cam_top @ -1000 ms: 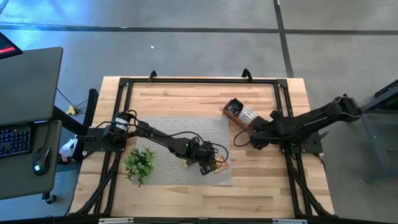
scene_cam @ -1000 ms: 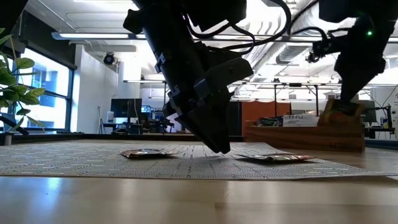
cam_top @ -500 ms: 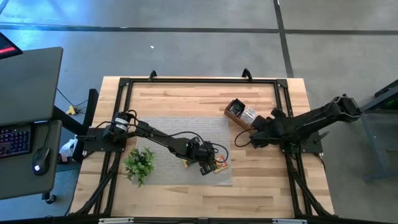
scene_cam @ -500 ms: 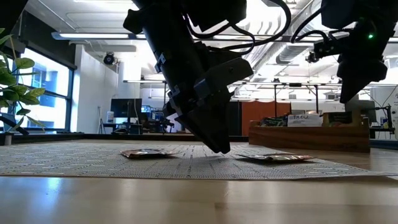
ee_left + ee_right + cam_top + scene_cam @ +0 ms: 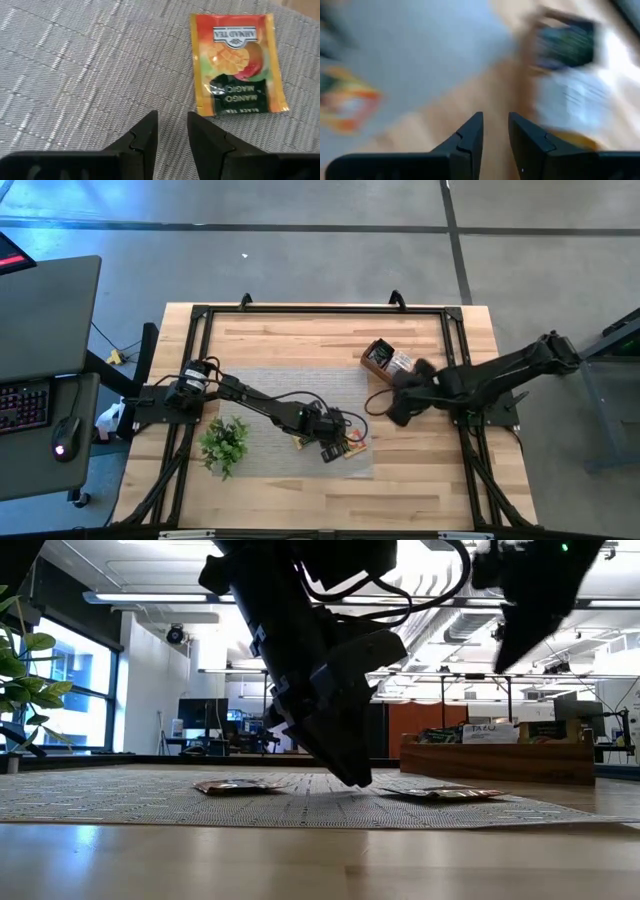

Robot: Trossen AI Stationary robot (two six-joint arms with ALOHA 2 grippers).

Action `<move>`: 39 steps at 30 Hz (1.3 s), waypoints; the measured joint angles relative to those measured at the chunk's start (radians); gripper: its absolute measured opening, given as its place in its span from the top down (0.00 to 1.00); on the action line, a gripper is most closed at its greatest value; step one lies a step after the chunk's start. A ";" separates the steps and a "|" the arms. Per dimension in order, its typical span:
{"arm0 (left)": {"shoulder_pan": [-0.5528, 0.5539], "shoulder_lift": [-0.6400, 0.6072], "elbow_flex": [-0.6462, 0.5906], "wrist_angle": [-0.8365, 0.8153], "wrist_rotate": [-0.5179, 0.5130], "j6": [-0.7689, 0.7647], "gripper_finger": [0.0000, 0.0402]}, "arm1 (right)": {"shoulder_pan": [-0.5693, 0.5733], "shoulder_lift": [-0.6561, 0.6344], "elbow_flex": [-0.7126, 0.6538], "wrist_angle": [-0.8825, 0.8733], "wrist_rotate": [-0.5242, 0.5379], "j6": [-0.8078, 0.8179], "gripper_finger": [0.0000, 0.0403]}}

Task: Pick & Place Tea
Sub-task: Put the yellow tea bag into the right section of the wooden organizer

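Note:
Two orange tea sachets lie flat on the grey woven mat (image 5: 280, 405): one (image 5: 356, 446) near its right near corner, one (image 5: 299, 443) left of it. My left gripper (image 5: 332, 444) hovers low over the mat between them, open and empty; its wrist view shows the orange sachet (image 5: 237, 65) just beyond its fingertips (image 5: 172, 131). My right gripper (image 5: 397, 408) hangs open and empty above the bare wood between the mat and the wooden box (image 5: 384, 360), which holds more tea. In the low view the right gripper (image 5: 528, 620) is high above the box (image 5: 490, 757).
A green plant sprig (image 5: 224, 442) lies on the mat's left near corner. The wooden box stands at the table's far right, beyond the mat. Bare wood runs along the far edge (image 5: 320, 330) and the near edge of the table. A black frame borders the table.
My right gripper has risen from the box and swung away from it toward the mat and the near edge, tipping as it went. An orange sachet that showed under its fingers at the box a second ago no longer sticks up there.

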 joint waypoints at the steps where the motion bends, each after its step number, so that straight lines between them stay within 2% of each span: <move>1: 0.000 0.000 0.000 0.003 0.007 0.003 0.74 | 0.007 0.001 -0.004 0.071 -0.035 -0.031 0.78; 6: -0.001 0.000 0.000 0.040 0.050 0.046 0.74 | 0.055 0.020 -0.105 0.488 -0.246 -0.193 0.78; 9: -0.001 0.000 0.000 0.082 0.085 0.057 0.74 | 0.081 0.047 -0.204 0.735 -0.329 -0.143 0.78; 11: -0.001 0.000 0.000 0.099 0.109 0.070 0.74 | 0.093 0.078 -0.269 0.860 -0.359 -0.103 0.77; 14: -0.001 0.000 0.000 0.110 0.129 0.075 0.74 | 0.104 0.137 -0.347 0.992 -0.367 -0.127 0.74; 17: -0.001 0.000 0.000 0.109 0.130 0.048 0.74 | 0.104 0.202 -0.388 1.098 -0.321 -0.194 0.72; 21: 0.000 0.000 0.000 0.109 0.137 -0.076 0.74 | 0.102 0.286 -0.370 1.144 -0.295 -0.334 0.72; 24: 0.000 0.000 0.000 0.109 0.180 -0.147 0.74 | 0.103 0.362 -0.331 1.159 -0.285 -0.408 0.74; 27: 0.000 0.000 0.000 0.108 0.228 -0.202 0.74 | 0.103 0.435 -0.286 1.159 -0.284 -0.434 0.74; 31: -0.002 0.017 0.000 0.124 0.239 -0.241 0.74 | 0.103 0.492 -0.254 1.149 -0.279 -0.464 0.74; 39: 0.000 0.029 -0.001 0.154 0.238 -0.261 0.74 | 0.105 0.523 -0.257 1.091 -0.166 -0.440 0.78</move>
